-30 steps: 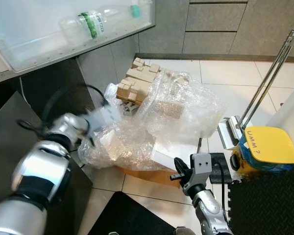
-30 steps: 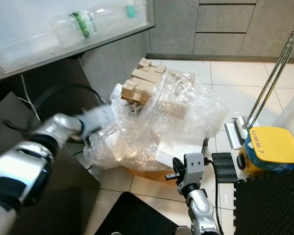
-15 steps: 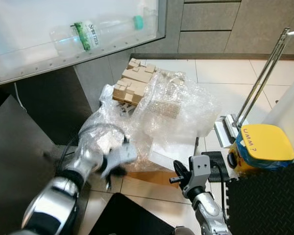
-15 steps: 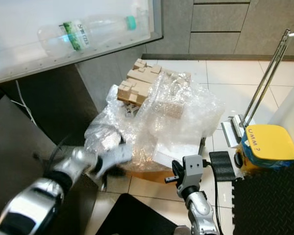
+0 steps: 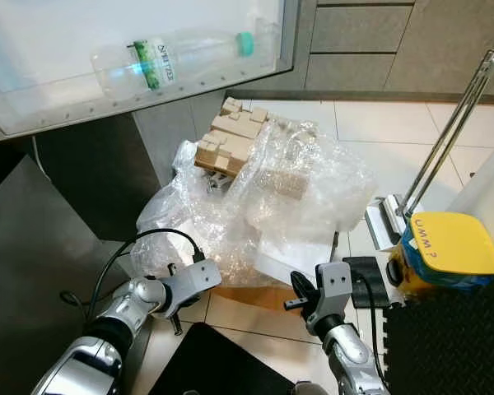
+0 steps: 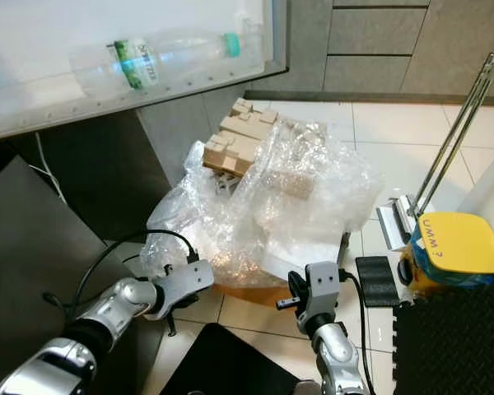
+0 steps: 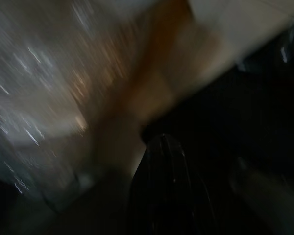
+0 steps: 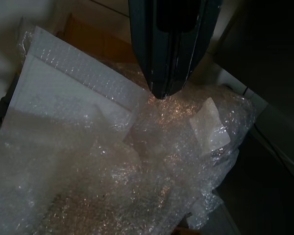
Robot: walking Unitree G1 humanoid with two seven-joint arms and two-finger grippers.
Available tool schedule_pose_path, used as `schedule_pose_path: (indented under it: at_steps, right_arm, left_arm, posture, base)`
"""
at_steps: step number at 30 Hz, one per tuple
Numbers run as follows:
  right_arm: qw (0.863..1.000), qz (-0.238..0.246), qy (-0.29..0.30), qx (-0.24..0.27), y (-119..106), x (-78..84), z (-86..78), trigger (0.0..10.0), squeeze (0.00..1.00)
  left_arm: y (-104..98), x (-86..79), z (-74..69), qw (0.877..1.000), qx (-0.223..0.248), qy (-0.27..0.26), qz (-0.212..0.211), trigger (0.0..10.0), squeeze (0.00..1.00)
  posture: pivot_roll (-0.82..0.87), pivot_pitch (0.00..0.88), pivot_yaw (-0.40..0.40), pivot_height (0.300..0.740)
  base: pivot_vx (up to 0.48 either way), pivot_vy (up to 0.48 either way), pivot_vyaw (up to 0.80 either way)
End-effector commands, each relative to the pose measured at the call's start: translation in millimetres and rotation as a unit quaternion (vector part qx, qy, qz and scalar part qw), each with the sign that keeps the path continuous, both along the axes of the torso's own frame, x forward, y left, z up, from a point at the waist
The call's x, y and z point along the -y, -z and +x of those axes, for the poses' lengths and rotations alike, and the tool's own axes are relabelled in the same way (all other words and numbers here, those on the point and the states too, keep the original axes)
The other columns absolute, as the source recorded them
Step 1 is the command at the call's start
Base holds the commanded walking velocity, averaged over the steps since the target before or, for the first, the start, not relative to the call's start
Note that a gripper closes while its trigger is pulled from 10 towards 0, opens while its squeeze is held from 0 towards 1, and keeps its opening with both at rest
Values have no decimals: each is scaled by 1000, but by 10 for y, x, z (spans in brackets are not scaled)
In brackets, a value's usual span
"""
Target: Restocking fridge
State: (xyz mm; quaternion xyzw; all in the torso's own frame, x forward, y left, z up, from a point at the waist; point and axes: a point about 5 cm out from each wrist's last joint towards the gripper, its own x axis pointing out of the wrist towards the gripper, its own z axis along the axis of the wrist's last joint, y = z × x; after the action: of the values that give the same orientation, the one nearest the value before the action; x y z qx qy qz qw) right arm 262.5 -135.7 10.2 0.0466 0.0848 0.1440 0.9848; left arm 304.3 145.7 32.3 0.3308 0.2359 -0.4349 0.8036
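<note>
A clear plastic bottle (image 5: pixel 181 59) with a green label and green cap lies on its side in the fridge door shelf (image 5: pixel 107 97) at the upper left. My left gripper (image 5: pixel 178 313) hangs low near the floor, by the front corner of the bubble-wrapped box; its wrist view is blurred and dark. My right gripper (image 5: pixel 299 290) is low at the middle, pointing at the bubble wrap (image 8: pixel 88 161). In the right wrist view its fingers (image 8: pixel 169 58) are pressed together with nothing held.
A heap of bubble wrap (image 5: pixel 288 193) covers a cardboard box (image 5: pixel 255 295) on the tiled floor, with moulded cardboard pieces (image 5: pixel 230 136) on top. A yellow-lidded tub (image 5: pixel 449 247) and a metal trolley handle (image 5: pixel 453 132) stand right. Black mats (image 5: pixel 445 346) lie near.
My left arm has dropped from beside the bubble wrap to near the floor. The camera has shifted a little. The right arm has stayed put.
</note>
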Motion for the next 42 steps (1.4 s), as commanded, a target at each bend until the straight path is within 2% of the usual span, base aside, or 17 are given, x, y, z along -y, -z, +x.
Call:
schedule_pose_path:
  at_steps: [1,3,9,10,11,12,14,18,19,20,24,26,30,32,37,40,42]
  right_arm:
    - [1000,-2,-3,-23,88,-12,-68,10000,0]
    - [1000,-2,-3,-23,88,-12,-67,10000,0]
    - [1000,-2,-2,-23,89,-12,-68,10000,0]
    - [1000,-2,-2,-23,90,-14,-69,10000,0]
    - [1000,-2,-2,-22,90,-19,-70,10000,0]
    - [1000,-2,-2,-22,90,-19,-70,10000,0]
    - [1000,-2,-2,-22,90,-21,-70,10000,0]
    - [1000,-2,-1,-22,89,-21,-67,10000,0]
    - [1000,-1,-1,-21,88,-22,-67,10000,0]
    - [1000,-1,0,-21,88,-23,-66,10000,0]
    - [1000,-1,0,-20,87,-23,-65,10000,0]
    - [1000,-1,2,-19,85,-19,-65,10000,0]
    - [1000,-2,2,-19,84,-15,-66,10000,0]
    - [1000,-3,2,-19,83,0,-61,10000,0]
    - [1000,-5,2,-19,77,11,-43,10000,0]
    - [1000,-5,2,-19,75,13,-38,10000,0]
    - [1000,-5,2,-18,70,11,-33,10000,0]
  left_arm:
    - [-103,132,-19,997,50,41,-47,10000,0]
    - [-135,168,-29,995,62,57,-57,10000,0]
    - [-508,446,-49,958,210,124,-149,10000,0]
    - [-625,483,-13,945,262,124,-153,10000,0]
    - [-911,520,73,899,399,125,-131,10000,0]
    - [-911,520,73,899,399,125,-131,10000,0]
    - [-1103,532,103,861,475,130,-125,10000,0]
    - [-1300,525,107,824,534,137,-129,10000,0]
    - [-1493,476,123,783,598,125,-117,10000,0]
    - [-1551,452,132,770,617,116,-112,10000,0]
    - [-1665,356,194,748,652,78,-92,10000,0]
    - [-1815,170,296,711,700,14,-66,10000,0]
    - [-1907,62,336,682,729,-14,-53,10000,0]
    - [-2076,-52,362,647,761,-29,-39,10000,0]
    - [-2271,-167,394,609,792,-45,-19,10000,0]
    - [-2337,-209,407,598,800,-53,-12,10000,0]
    - [-2454,-319,454,577,813,-78,4,10000,0]
  posture:
    - [-135,148,71,740]
    - [-135,148,71,740]
    - [-138,145,73,740]
    - [-137,144,74,740]
    - [-136,143,74,740]
    - [-136,143,74,740]
    - [-136,142,75,740]
    - [-138,138,76,740]
    - [-138,137,77,740]
    - [-141,132,80,740]
    - [-142,132,80,740]
    - [-145,129,80,740]
    - [-144,129,78,740]
    - [-143,128,76,740]
    - [-143,131,76,740]
    - [-143,132,76,740]
    - [-143,135,75,740]
  base:
    - [0,0,0]
    - [0,0,0]
    - [0,0,0]
    - [0,0,0]
    - [0,0,0]
    - [0,0,0]
    - [0,0,0]
    - [0,0,0]
    - [0,0,0]
    - [0,0,0]
    - [0,0,0]
    - [0,0,0]
    - [0,0,0]
    - [0,0,0]
    - [0,0,0]
    - [0,0,0]
    - [0,0,0]
